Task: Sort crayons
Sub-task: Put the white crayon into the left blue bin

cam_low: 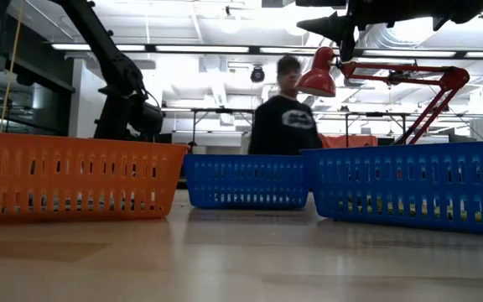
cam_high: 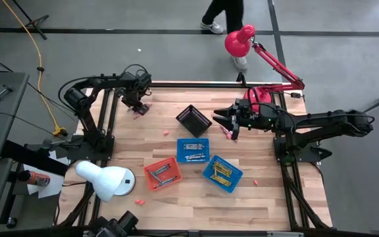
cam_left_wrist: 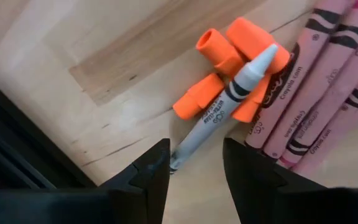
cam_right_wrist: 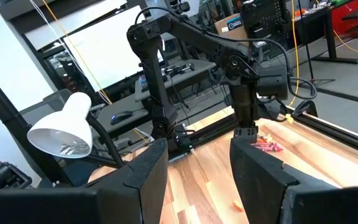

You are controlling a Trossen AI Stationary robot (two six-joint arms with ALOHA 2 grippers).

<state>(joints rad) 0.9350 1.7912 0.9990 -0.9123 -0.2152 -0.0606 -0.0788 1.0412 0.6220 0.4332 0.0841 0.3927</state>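
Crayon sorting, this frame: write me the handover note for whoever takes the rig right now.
Left gripper: open, low over a grey crayon in the far-left pile of orange eraser caps and pink crayons.
Right gripper: open, raised beside the black basket, holding nothing.
Done: crayons lie in the orange basket and both blue baskets.
Left: the far-left pile and strays on the table.

Table [cam_high: 255, 197]: pale wood planks, visible grain, low-sheen finish. Baskets, orange [cam_low: 65, 176] and blue [cam_low: 246, 180]: slotted plastic, slight gloss. Crayons [cam_left_wrist: 303, 93]: matt paper wrappers, printed; grey crayon [cam_left_wrist: 229, 102] tip waxy, smooth. Left gripper [cam_left_wrist: 194, 171] fingers [cam_left_wrist: 148, 177]: dark matt plastic. White lamp shade [cam_right_wrist: 61, 130]: smooth, glossy. Red lamp [cam_high: 239, 41]: glossy.
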